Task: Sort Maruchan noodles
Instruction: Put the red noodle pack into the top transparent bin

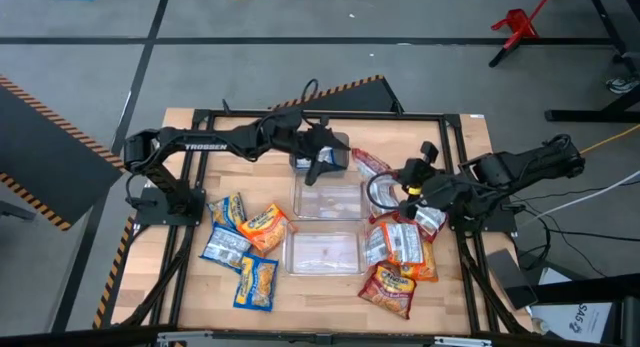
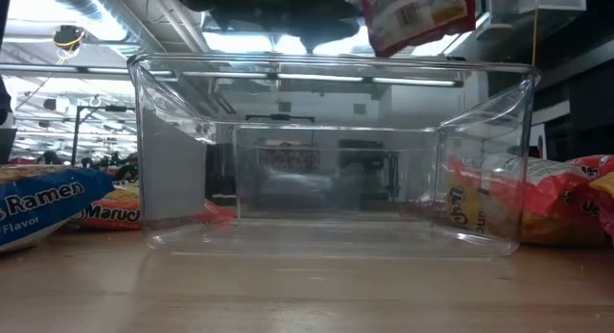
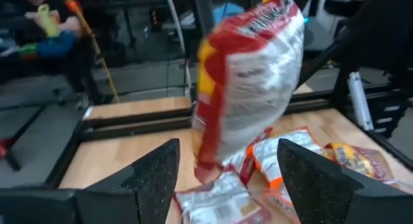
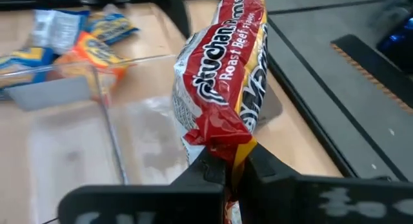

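A red-and-silver Maruchan packet [image 1: 366, 163] is held in the air by my right gripper [image 1: 392, 177], above the right rim of the clear bins. It shows at the top of the low view [image 2: 417, 16], and the right wrist view shows the gripper [image 4: 227, 161] shut on it. My left gripper [image 1: 318, 165] hovers over the far bin, open, its fingers [image 3: 155, 175] pointing at the packet [image 3: 248, 82] without touching it. Blue-and-yellow and orange packets [image 1: 243, 242] lie flat on the table left of the bins. Red and orange ones [image 1: 400, 257] lie to the right. My right gripper pinches the red-and-silver packet by the crimped seam at one short end [image 4: 222, 141], between its two fingers. It comes slanting down from the table's right side. The packet is lifted clear and sticks out beyond the fingertips toward the left arm.
Clear plastic bins stand in a row down the table's middle: the middle one [image 1: 328, 199], the near one [image 1: 322, 252], and a far one under my left gripper. A black frame [image 1: 455, 122] borders the wooden table. A black cable loop [image 1: 381, 192] lies beside the right gripper.
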Controlling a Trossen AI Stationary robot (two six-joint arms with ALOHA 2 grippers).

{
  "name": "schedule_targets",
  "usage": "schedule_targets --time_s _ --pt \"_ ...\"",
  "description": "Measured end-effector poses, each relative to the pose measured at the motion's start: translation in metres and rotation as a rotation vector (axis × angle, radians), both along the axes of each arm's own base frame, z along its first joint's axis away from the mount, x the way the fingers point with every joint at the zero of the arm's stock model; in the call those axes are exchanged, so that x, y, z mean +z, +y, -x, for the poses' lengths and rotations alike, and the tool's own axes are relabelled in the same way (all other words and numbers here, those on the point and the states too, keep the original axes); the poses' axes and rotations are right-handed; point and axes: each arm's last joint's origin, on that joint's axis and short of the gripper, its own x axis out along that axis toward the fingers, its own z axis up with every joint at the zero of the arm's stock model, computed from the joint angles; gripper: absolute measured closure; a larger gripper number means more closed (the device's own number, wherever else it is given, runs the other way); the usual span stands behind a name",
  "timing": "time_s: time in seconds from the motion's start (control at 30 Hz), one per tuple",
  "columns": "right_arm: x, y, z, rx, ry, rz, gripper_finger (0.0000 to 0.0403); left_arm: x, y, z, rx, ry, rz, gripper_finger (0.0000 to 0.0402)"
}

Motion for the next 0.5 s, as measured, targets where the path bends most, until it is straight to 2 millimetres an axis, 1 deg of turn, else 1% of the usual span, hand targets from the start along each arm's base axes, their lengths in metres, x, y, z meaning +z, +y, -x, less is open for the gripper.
schedule_targets --time_s 0.1,0.3,0.5 --pt "0.0018 0.0008 -0.0018 0.02 -0.016 0.006 0.0403 0.0015 -0.0014 0.0003 -0.065 -0.017 0.005 0.0147" --pt "0.0034 0.0031 -0.0041 0.082 -0.023 -0.017 0.0403 0.0014 -0.0014 0.0003 -0.068 -0.016 0.004 0.0147" --pt "0.0035 0.0028 -0.0042 0.092 -0.017 -0.002 0.0403 0.0024 -0.0027 0.0002 -0.096 -0.027 0.007 0.0147"
